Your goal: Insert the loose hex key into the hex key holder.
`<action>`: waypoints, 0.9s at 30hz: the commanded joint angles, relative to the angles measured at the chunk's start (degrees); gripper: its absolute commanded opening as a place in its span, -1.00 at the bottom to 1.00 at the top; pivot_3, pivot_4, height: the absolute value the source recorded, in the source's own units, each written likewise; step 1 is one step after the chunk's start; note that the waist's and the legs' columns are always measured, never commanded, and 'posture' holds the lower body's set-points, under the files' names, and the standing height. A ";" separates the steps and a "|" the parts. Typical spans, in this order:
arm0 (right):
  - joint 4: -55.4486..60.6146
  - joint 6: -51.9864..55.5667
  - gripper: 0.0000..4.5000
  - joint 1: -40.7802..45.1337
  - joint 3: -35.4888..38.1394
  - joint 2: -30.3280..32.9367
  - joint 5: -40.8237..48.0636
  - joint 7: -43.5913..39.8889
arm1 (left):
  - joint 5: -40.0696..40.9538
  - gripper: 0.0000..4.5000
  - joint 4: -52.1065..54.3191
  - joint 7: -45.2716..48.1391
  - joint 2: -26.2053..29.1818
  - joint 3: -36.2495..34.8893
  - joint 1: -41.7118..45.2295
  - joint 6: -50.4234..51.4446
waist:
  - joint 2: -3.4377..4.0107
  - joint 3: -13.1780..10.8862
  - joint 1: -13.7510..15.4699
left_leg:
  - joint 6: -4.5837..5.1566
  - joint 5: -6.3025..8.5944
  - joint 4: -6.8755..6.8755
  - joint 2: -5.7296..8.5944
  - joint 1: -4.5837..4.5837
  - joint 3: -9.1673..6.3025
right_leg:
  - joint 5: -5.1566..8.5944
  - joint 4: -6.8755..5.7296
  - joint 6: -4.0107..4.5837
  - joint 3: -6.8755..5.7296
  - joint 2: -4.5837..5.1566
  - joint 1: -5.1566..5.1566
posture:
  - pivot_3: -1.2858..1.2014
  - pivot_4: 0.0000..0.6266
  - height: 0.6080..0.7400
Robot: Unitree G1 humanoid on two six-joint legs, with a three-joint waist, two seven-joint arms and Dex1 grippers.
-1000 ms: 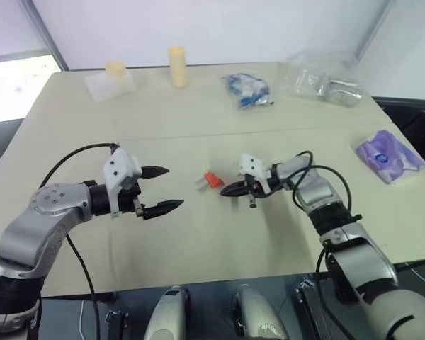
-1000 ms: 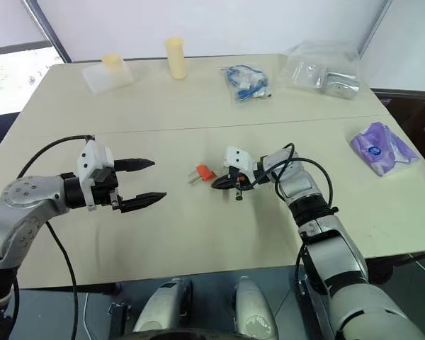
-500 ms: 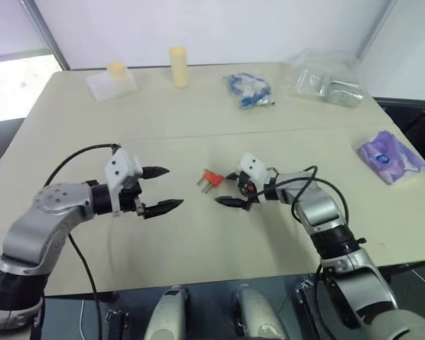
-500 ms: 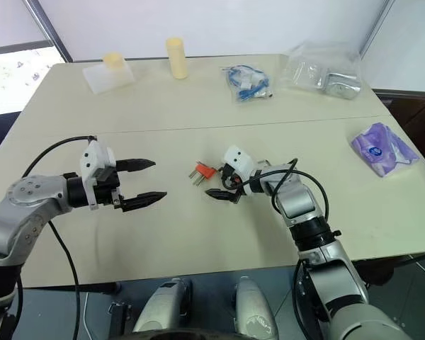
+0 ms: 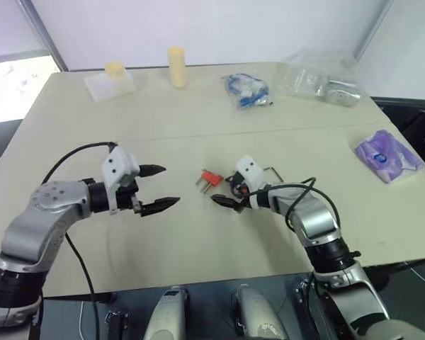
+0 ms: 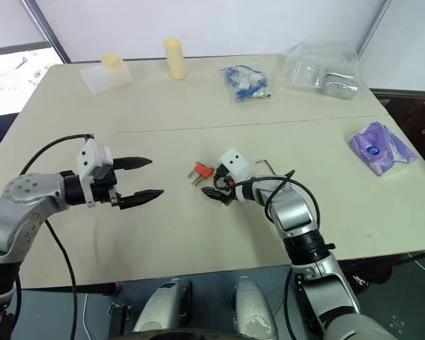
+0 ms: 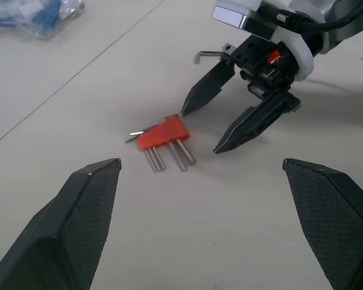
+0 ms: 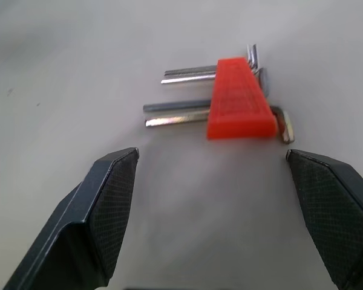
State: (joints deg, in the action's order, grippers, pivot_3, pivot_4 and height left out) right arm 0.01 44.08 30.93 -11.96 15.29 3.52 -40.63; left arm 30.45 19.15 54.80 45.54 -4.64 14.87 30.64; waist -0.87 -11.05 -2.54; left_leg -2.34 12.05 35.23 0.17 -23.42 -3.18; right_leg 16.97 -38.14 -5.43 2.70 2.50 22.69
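I have both claws spread apart and empty. The right claw (image 5: 223,200) sits at centre frame, its tips just beside the hex key holder (image 5: 210,178), which lies flat on the bench (image 5: 198,113) with its prongs pointing away from that claw. I judge it is lined up to grip the holder. The loose hex key (image 5: 272,170) lies right of centre, behind that claw. The left claw (image 5: 160,188) hovers at left, well apart, ready to assist.

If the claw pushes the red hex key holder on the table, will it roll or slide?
The hex key holder will probably slide, not roll: it lies flat, wedge-shaped, its prongs resting on the table. It looks small and light, so a nudge from the open right claw may spin it.
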 commanded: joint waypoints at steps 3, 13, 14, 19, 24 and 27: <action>-4.33 -4.21 0.80 2.03 -1.49 -0.19 -0.92 1.99 | -0.02 1.00 1.30 -0.15 0.04 -0.79 0.37 -0.84 | 0.00 0.00 0.04 | 0.00 0.00 0.00 0.00 0.00 0.00 | 0.00 0.00 0.00 0.00 0.00 0.00 | 0.03 -0.52 1.00; -8.10 -7.92 0.80 3.29 -2.52 -0.29 -0.85 1.91 | 0.16 1.00 2.47 -1.03 0.14 -1.58 -1.07 -0.72 | -0.01 0.01 0.00 | 0.00 0.00 0.01 0.00 0.02 -0.01 | 0.00 0.00 0.00 0.00 0.00 -0.02 | 0.03 -0.52 1.00; -8.31 -8.18 0.80 3.40 -2.59 -0.30 -0.81 1.80 | 0.13 1.00 2.53 -1.12 0.17 -1.60 -1.14 -0.73 | -0.01 0.01 0.00 | 0.00 0.00 0.00 0.00 0.01 -0.01 | 0.00 0.00 0.00 0.00 0.00 -0.02 | 0.03 -0.52 1.00; -10.53 -10.16 0.80 4.13 -2.98 -0.08 -1.26 1.60 | 0.30 1.00 2.93 -1.45 0.24 -1.82 -1.50 -0.77 | -0.01 0.01 0.01 | 0.00 0.00 0.00 0.00 0.02 -0.01 | 0.00 0.00 0.00 0.00 0.00 -0.03 | 0.03 -0.52 1.00; -13.41 -12.47 0.80 5.19 -3.24 0.05 -1.80 1.06 | 0.26 1.00 3.09 -1.58 0.22 -1.77 -1.56 -0.84 | -0.01 0.01 0.02 | 0.00 0.00 0.00 0.00 0.02 -0.01 | 0.00 0.00 0.00 0.00 0.00 -0.03 | 0.03 -0.52 1.00; -14.82 -13.59 0.80 5.87 -3.52 -0.08 -1.97 0.73 | 0.20 1.00 3.06 -1.65 0.20 -1.69 -1.43 -0.87 | -0.01 0.01 0.01 | 0.00 0.00 0.00 0.00 0.03 -0.01 | 0.00 0.00 0.00 0.00 0.00 -0.03 | 0.03 -0.52 1.00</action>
State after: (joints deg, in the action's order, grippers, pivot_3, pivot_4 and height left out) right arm -13.19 30.79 36.32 -14.90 15.15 2.20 -39.82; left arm 30.48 20.46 53.30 45.49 -4.92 13.19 30.64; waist -0.88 -11.04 -2.53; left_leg -2.33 12.05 35.24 0.17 -23.39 -3.18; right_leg 16.97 -38.14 -5.43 2.70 2.50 22.66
